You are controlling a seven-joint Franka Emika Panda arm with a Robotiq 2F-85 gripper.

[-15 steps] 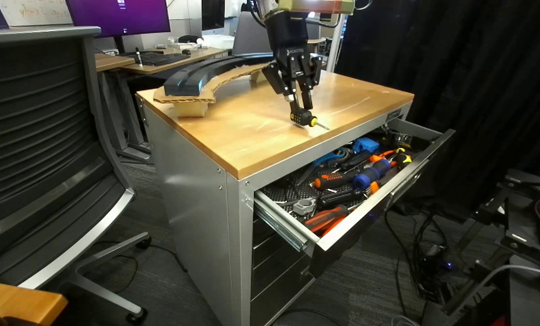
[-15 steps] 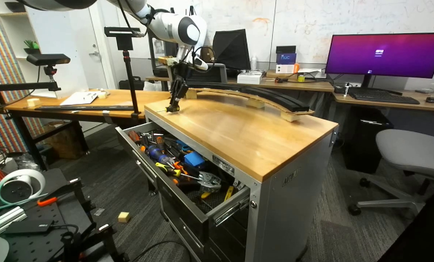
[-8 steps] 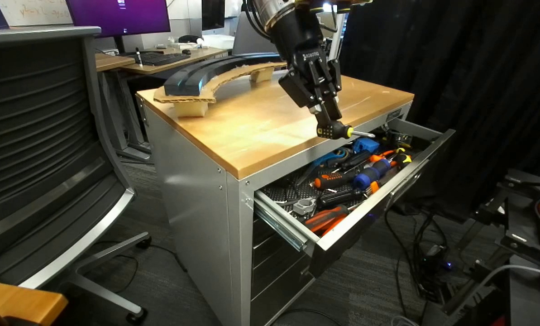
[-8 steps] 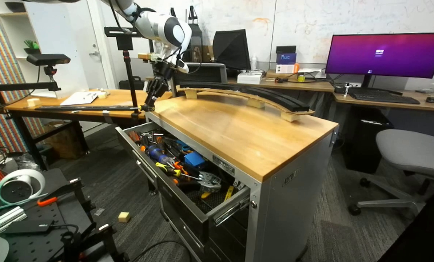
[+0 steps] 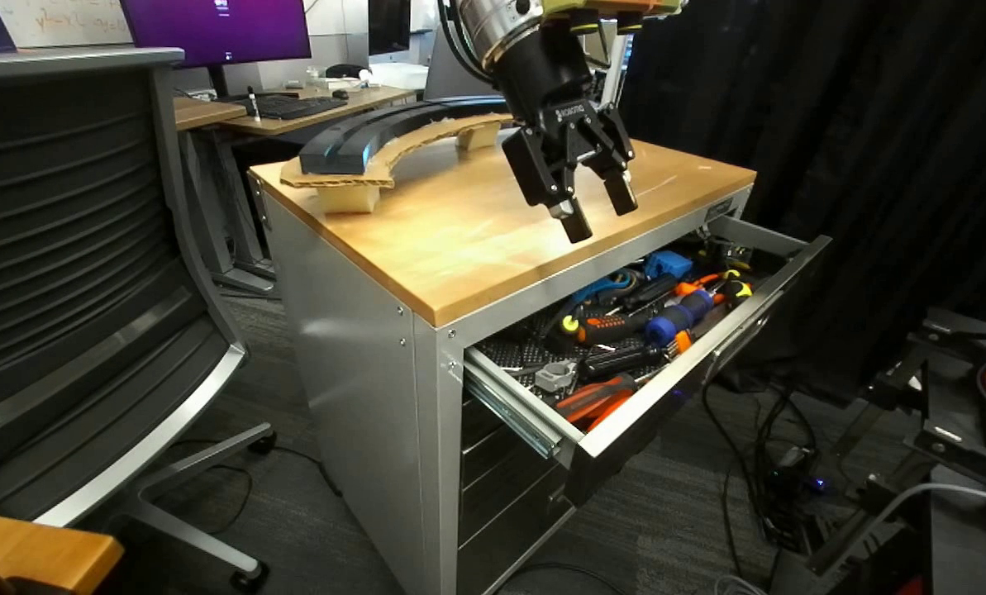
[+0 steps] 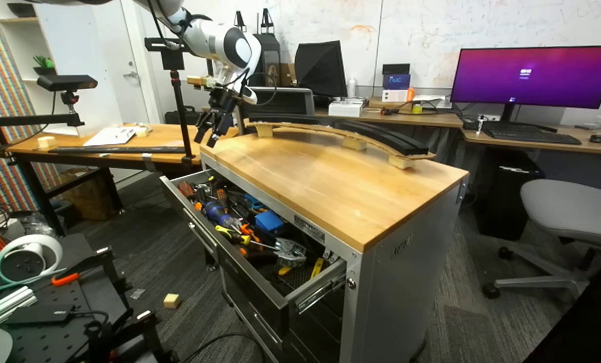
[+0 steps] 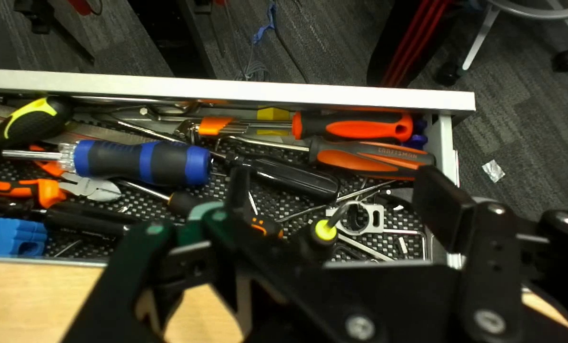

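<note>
My gripper (image 5: 600, 218) hangs open above the front edge of the wooden cabinet top, near the pulled-out drawer (image 5: 674, 378). Nothing is between its fingers in either exterior view. Below it, a black screwdriver with a yellow collar (image 7: 325, 231) lies in the drawer, its handle largely hidden behind the gripper in the wrist view. Around it are a grey ring clamp (image 7: 378, 220), a black-handled driver (image 7: 291, 176), an orange-and-black Craftsman handle (image 7: 374, 159) and a blue-and-black driver (image 7: 141, 162).
A curved black track on cardboard (image 6: 350, 132) stands on blocks at the back of the cabinet top (image 6: 320, 176). An office chair (image 5: 88, 248) is beside the cabinet. Orange pliers (image 7: 17, 186) and a blue piece (image 7: 10, 237) also lie in the drawer. A black curtain (image 5: 724, 107) hangs behind.
The gripper came from over the tabletop toward the drawer, holding the screwdriver. Since half a second ago its jaws have opened, and the screwdriver has dropped into the drawer.
</note>
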